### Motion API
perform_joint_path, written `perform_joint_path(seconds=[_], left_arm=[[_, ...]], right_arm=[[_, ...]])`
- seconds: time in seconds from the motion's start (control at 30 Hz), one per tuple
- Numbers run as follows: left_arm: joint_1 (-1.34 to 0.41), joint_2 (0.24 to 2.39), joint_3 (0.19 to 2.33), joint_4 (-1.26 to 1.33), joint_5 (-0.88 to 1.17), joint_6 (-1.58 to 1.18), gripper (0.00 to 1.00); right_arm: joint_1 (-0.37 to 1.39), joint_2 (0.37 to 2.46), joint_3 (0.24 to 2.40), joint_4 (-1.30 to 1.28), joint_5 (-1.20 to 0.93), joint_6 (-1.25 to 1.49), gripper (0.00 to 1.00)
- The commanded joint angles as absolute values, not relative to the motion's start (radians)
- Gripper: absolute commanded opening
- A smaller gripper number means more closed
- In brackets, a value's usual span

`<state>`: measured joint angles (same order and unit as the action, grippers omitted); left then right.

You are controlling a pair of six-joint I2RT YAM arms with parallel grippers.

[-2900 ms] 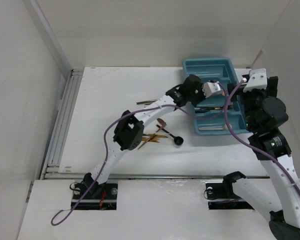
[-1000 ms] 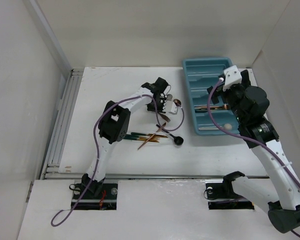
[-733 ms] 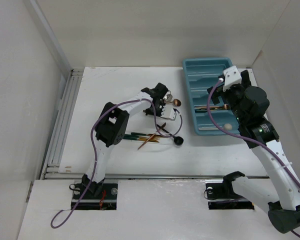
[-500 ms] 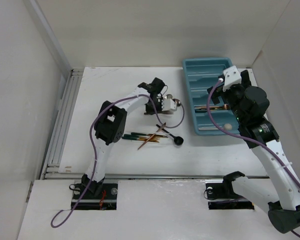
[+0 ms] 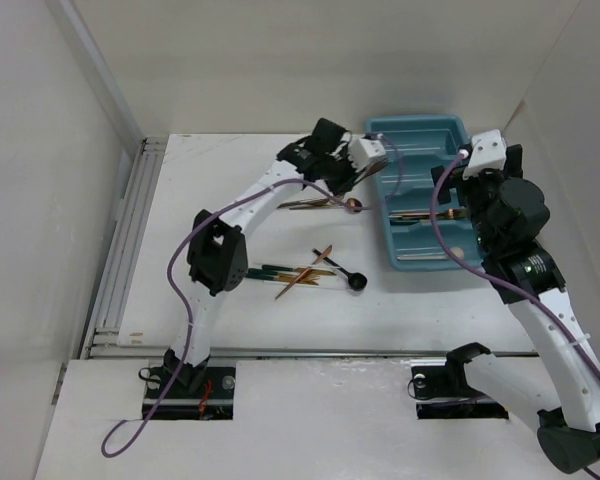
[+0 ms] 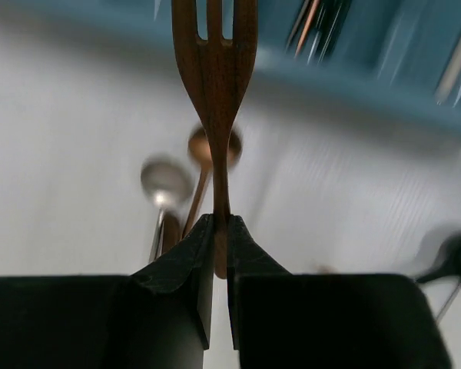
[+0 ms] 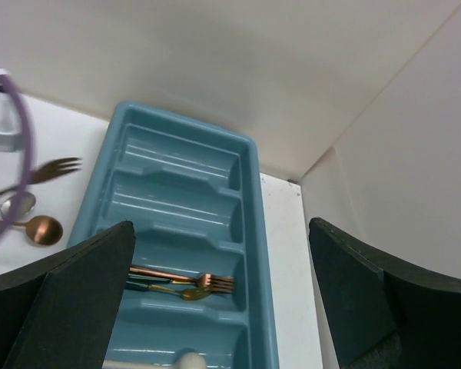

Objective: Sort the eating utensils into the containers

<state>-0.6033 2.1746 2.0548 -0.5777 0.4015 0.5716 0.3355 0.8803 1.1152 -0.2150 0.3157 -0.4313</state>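
Gripping a copper fork [image 6: 215, 77] by its handle, your left gripper [image 6: 220, 246] is clamped tight, tines aimed at the teal tray [image 5: 425, 128] in the tabletop's far right corner. 2 spoons [image 6: 166, 178] lie underneath. Your right gripper [image 7: 219, 231] hangs wide open over the tray.

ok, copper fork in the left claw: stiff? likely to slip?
Probably stiff: the fork juts straight out, no sag. Could pivot or slip: the left claw pinches only its narrow, smooth handle end. Likely light, being so slim.
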Motion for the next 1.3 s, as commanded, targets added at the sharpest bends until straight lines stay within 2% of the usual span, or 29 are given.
perform_joint_path(seconds=[0.0,0.07,0.17,0.43,0.57,0.6,0.7,0.87,1.03,1.13,1.27], left_arm=[[-0.725,2.222,2.225,-0.368,0.416,0.343,0.0],[-0.776,2.311,2.342,-0.264,0.382,0.257,0.0],[-0.825,2.361,2.342,-0.111,0.348,0.19,0.0],[-0.868,2.439,2.312,-0.014,0.265,0.276,0.0],[-0.868,2.439,2.303,-0.035,0.265,0.276,0.4],[-0.868,2.439,2.303,-0.047,0.276,0.287,0.57],[-0.868,2.399,2.303,-0.075,0.247,0.313,0.69],[-0.798,2.278,2.272,-0.132,0.115,0.333,0.71],[-0.617,2.255,2.232,-0.306,0.176,0.506,0.58],[-0.537,2.284,2.198,-0.481,0.195,0.721,0.58],[-0.454,2.309,2.134,-0.586,0.207,0.816,0.62]], right_arm=[[0.345,0.844,1.146,-0.144,0.382,-0.396,0.99],[0.345,0.83,1.146,-0.144,0.382,-0.405,0.99],[0.345,0.792,1.135,-0.144,0.382,-0.405,0.99],[0.345,0.739,1.124,-0.181,0.393,-0.463,0.99],[0.345,0.73,1.124,-0.192,0.402,-0.483,0.99],[0.345,0.73,1.124,-0.192,0.402,-0.483,0.99],[0.345,0.739,1.124,-0.192,0.402,-0.483,0.99],[0.345,0.758,1.124,-0.183,0.36,-0.483,0.99],[0.345,0.767,1.124,-0.183,0.305,-0.474,0.99],[0.345,0.787,1.124,-0.183,0.293,-0.474,0.99],[0.345,0.831,1.149,-0.183,0.243,-0.465,0.99]])
